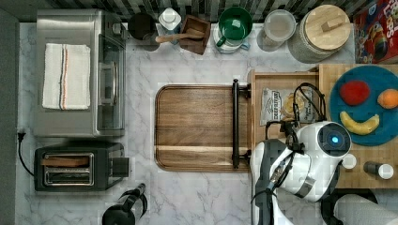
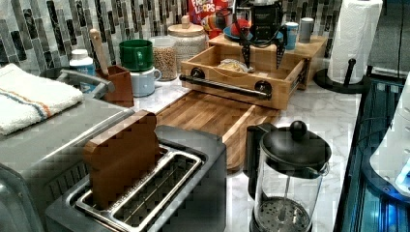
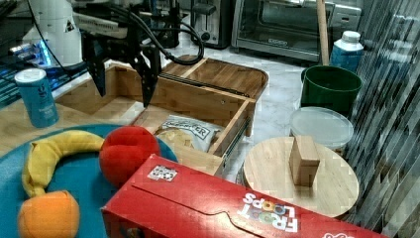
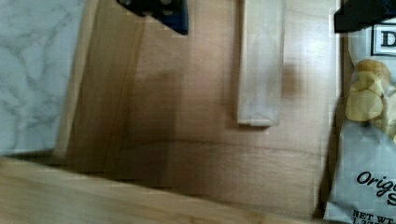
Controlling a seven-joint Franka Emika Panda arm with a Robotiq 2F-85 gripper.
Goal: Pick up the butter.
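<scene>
Butter [image 4: 260,63]: one stick on drawer [image 4: 201,158] floor, beside one chip bag [image 4: 369,154]; gripper [image 3: 121,84] above, fingers apart.

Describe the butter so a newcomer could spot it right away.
Find the open wooden drawer beside the big cutting board. On its floor, beside the grey chip bag, lies the butter: a plain, pale cream narrow stick, unprinted.
</scene>
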